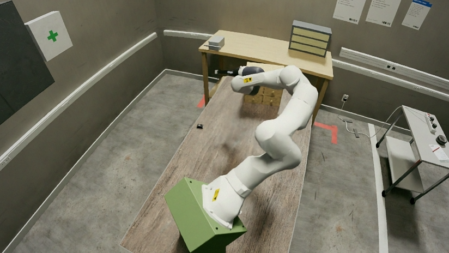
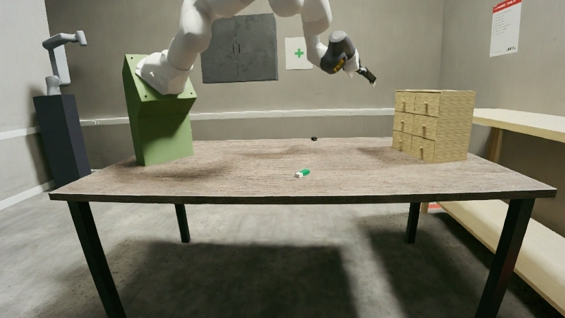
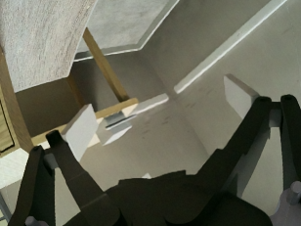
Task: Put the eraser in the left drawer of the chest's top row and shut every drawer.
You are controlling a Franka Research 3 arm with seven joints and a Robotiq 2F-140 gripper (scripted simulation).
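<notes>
The eraser (image 2: 302,173), green with a white end, lies on the table toward the near edge in the exterior view; the arm hides it in the top view. The wooden chest (image 2: 454,126) (image 1: 262,100) stands upright at the table's far end, with two columns and three rows of knobbed drawers. All its drawers look shut in the exterior view, including the top-left drawer (image 2: 404,101). The chest's edge (image 3: 12,123) shows at the left of the wrist view. My gripper (image 2: 374,83) (image 3: 157,101) is open and empty, in the air above chest height, in front of the chest and to its left.
A small black object (image 1: 199,126) (image 2: 314,138) lies near the left edge of the table (image 1: 175,175) (image 2: 236,185). The green robot base (image 1: 201,213) (image 2: 166,133) stands at the opposite end from the chest. A wooden bench (image 1: 251,47) stands behind the chest.
</notes>
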